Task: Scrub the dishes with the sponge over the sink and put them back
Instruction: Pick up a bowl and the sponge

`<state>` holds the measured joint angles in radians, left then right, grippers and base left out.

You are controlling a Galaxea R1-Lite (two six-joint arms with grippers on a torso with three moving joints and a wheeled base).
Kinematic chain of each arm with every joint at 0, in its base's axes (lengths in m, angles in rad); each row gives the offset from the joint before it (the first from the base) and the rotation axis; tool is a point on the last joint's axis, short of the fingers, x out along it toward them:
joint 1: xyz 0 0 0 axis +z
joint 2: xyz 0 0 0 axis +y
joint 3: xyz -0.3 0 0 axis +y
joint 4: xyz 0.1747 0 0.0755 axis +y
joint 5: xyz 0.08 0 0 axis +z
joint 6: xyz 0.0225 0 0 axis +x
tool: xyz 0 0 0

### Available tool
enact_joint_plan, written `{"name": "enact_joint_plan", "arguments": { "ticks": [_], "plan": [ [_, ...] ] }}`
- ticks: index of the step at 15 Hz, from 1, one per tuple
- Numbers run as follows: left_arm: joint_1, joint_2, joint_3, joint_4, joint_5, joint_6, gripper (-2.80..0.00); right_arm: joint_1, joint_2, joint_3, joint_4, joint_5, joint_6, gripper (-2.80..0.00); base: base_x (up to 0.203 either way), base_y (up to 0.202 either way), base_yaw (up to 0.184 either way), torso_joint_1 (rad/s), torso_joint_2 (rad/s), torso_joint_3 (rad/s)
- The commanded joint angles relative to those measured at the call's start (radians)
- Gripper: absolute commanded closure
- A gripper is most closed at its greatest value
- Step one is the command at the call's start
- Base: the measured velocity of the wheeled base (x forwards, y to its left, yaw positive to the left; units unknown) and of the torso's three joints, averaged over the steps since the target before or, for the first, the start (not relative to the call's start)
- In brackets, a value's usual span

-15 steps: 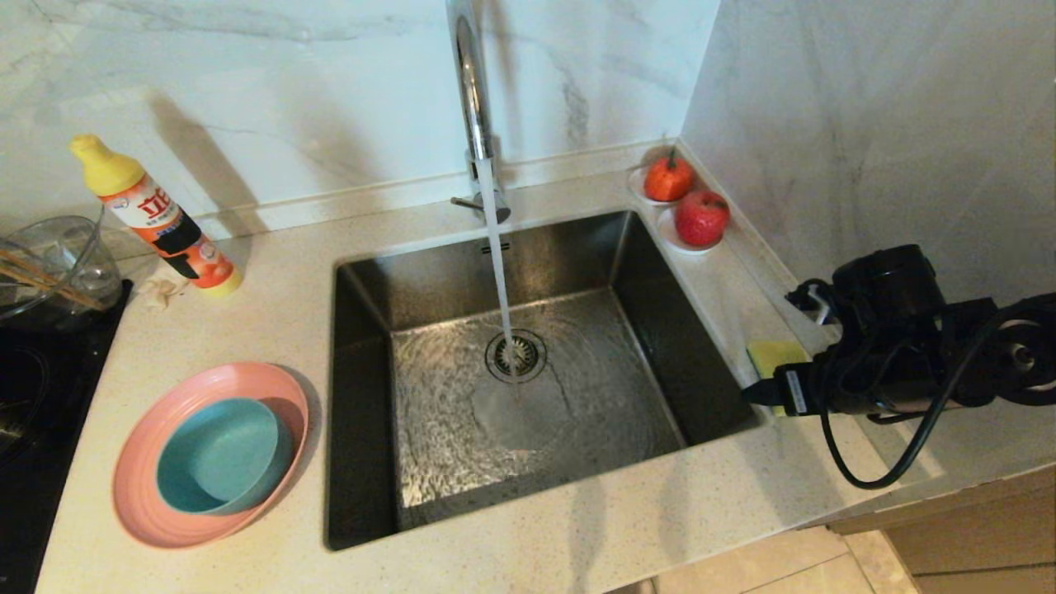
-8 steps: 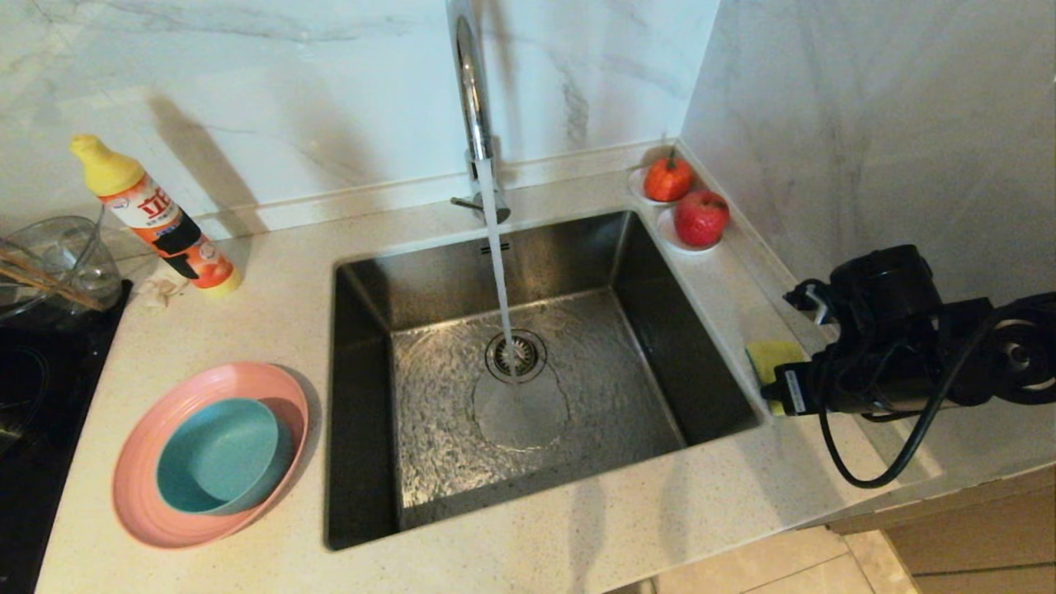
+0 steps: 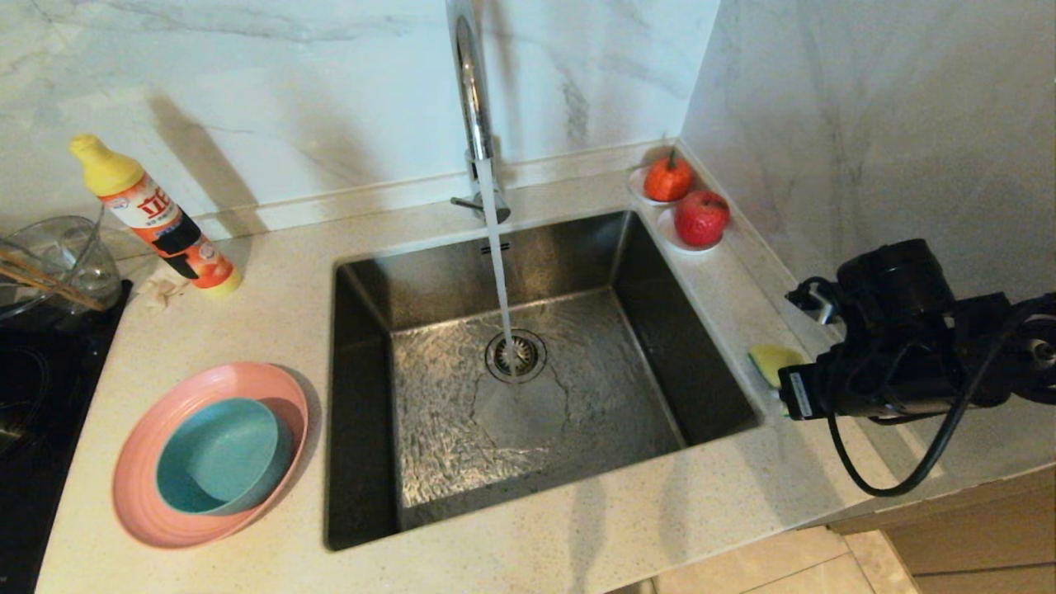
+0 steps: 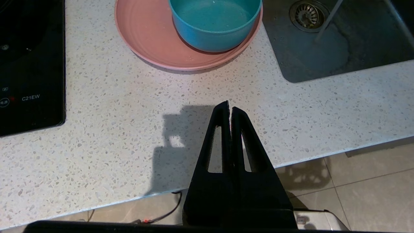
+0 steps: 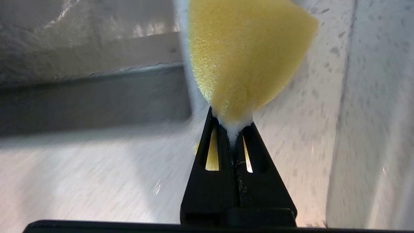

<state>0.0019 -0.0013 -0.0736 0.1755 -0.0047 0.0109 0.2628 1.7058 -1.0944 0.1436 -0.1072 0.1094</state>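
My right gripper (image 5: 231,121) is shut on one end of the yellow sponge (image 5: 249,55), pinching it to a wedge. This is on the counter strip right of the sink (image 3: 429,280), where the sponge (image 3: 771,360) peeks out ahead of the gripper (image 3: 788,388). Water runs from the chrome faucet (image 3: 470,82) onto the drain (image 3: 516,355). The teal bowl (image 3: 219,454) sits in the pink plate (image 3: 140,462) on the counter left of the sink. Chopsticks (image 3: 41,280) lie across a glass bowl (image 3: 58,247) at far left. My left gripper (image 4: 229,105) hangs shut and empty over the counter's front edge, short of the plate (image 4: 145,35) and bowl (image 4: 213,22).
An orange detergent bottle (image 3: 157,219) stands at the back left. Two red fruits (image 3: 668,177) (image 3: 701,216) sit on small dishes in the back right corner. A black cooktop (image 3: 33,412) borders the counter on the left. A marble wall (image 3: 866,124) rises close behind the right arm.
My right gripper has gone from open to shut, squeezing the sponge's near end, and has drawn back slightly to the right. The left arm has not moved.
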Motion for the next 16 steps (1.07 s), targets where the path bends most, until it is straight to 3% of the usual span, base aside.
{"name": "enact_joint_plan", "arguments": {
  "ticks": [1, 11, 16],
  "plan": [
    [0.001, 0.0, 0.0, 0.001, 0.0, 0.0, 0.0, 0.053, -0.106, -0.01, 0.045, -0.001, -0.001, 0.0, 0.0, 0.0, 0.0, 0.0, 0.0, 0.0],
    [0.001, 0.0, 0.0, 0.001, 0.0, 0.0, 0.0, 0.458, -0.345, -0.043, 0.302, -0.022, 0.002, 0.0, 0.0, 0.0, 0.0, 0.0, 0.0, 0.0],
    [0.001, 0.0, 0.0, 0.001, 0.0, 0.0, 0.0, 0.594, -0.345, -0.035, 0.32, -0.028, 0.039, 0.0, 0.0, 0.0, 0.0, 0.0, 0.0, 0.0]
  ]
}}
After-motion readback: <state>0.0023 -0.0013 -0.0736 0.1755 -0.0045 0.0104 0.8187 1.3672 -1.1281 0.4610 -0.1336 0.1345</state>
